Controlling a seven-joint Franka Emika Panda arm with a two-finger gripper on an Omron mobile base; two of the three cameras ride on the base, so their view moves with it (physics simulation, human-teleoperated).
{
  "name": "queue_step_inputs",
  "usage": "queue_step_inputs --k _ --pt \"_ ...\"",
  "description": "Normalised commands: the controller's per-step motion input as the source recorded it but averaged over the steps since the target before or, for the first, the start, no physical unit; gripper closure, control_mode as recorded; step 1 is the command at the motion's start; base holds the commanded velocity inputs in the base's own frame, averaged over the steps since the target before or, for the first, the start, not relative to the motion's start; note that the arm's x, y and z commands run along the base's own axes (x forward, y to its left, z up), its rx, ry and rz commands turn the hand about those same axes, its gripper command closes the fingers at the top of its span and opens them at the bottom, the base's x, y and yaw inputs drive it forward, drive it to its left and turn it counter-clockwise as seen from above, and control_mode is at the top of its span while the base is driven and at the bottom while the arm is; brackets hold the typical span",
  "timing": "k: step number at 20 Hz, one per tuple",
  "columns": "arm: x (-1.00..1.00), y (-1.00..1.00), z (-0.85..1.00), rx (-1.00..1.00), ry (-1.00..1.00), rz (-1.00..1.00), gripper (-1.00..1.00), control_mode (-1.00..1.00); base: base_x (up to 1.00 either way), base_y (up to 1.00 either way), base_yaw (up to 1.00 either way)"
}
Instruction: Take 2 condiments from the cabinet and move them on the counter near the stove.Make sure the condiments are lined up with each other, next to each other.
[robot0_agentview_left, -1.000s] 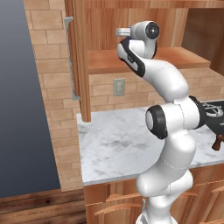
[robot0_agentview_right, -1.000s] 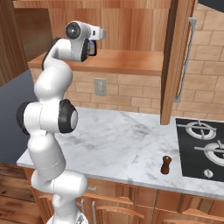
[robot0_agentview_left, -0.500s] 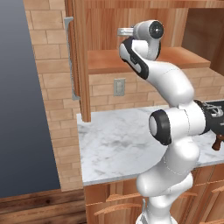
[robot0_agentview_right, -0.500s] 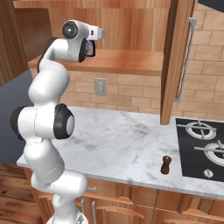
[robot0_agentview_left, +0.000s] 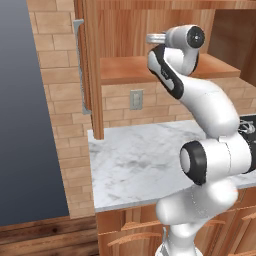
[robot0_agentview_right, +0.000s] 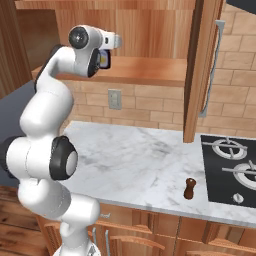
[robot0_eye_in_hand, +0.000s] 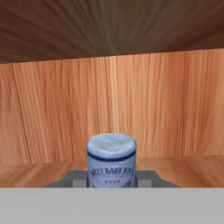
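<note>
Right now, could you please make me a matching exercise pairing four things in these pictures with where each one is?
Things:
1. blue-capped bottle
2. brown bottle
3. stove
4. wall outlet

Places:
A. on the brick wall under the cabinet shelf
B. standing on the counter, left of the burners
C. on the cabinet shelf, in front of the hand camera
D. at the counter's right end

Pairs: 1-C, 2-B, 3-D, 4-A
</note>
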Motion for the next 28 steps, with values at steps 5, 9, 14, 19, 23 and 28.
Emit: queue_step_inputs --k 5,9,14,19,23,28 --pt "-0.98 -0.42 0.0 0.0 -0.02 0.05 1.0 -1.0 0.0 0.0 0.0" --pt "-1.0 -0.44 0.0 -0.01 -0.04 0.1 1.0 -1.0 0.0 0.0 0.0" --pt "-1.0 -0.35 -0.11 -0.07 -0.01 0.11 1.0 -1.0 0.0 0.0 0.0" --pt "-1.0 -0.02 -0.68 -0.24 0.0 0.06 1.0 -1.0 0.0 0.0 0.0" --pt "-0.88 -0.01 -0.76 -0.36 0.0 0.01 1.0 -1.0 0.0 0.0 0.0" --pt "-0.53 -0.15 -0.44 -0.21 0.0 0.01 1.0 -1.0 0.0 0.0 0.0"
